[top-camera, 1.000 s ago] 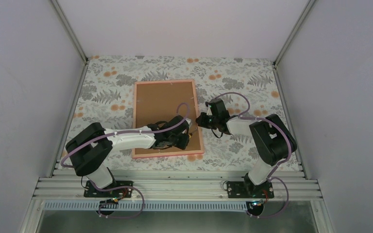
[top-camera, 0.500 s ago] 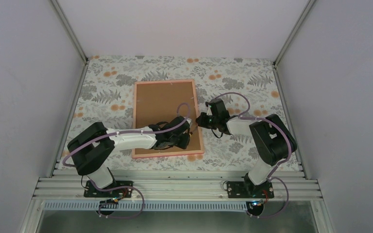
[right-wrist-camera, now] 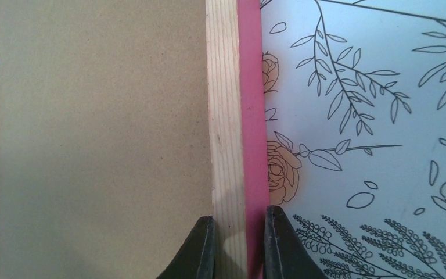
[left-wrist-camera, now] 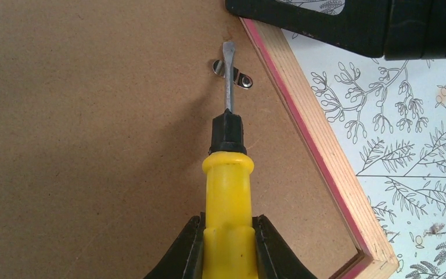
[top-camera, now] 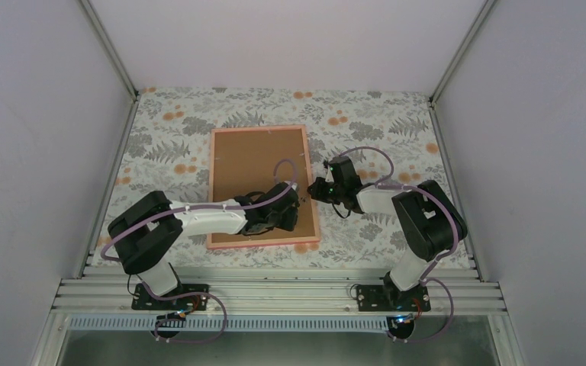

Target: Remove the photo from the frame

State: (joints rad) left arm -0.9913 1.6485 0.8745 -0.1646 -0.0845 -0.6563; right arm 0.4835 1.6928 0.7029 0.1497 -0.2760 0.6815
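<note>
On the floral tablecloth (top-camera: 175,137) I've got the pink frame (top-camera: 255,164) lying face down, brown backing board (left-wrist-camera: 93,116) up. Left gripper (left-wrist-camera: 227,250) is clamped on a yellow-handled screwdriver (left-wrist-camera: 227,192), and the blade tip sits right at a small metal clip (left-wrist-camera: 239,75) beside the right rail. Right gripper (right-wrist-camera: 238,244) straddles that same rail, jaws narrow, one finger pressed to each side.

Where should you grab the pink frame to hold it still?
Grip the frame by its narrow right side, from above, one finger each side, as the right gripper sits. It lies flat, back up, and the brown board is too wide to pinch.
</note>
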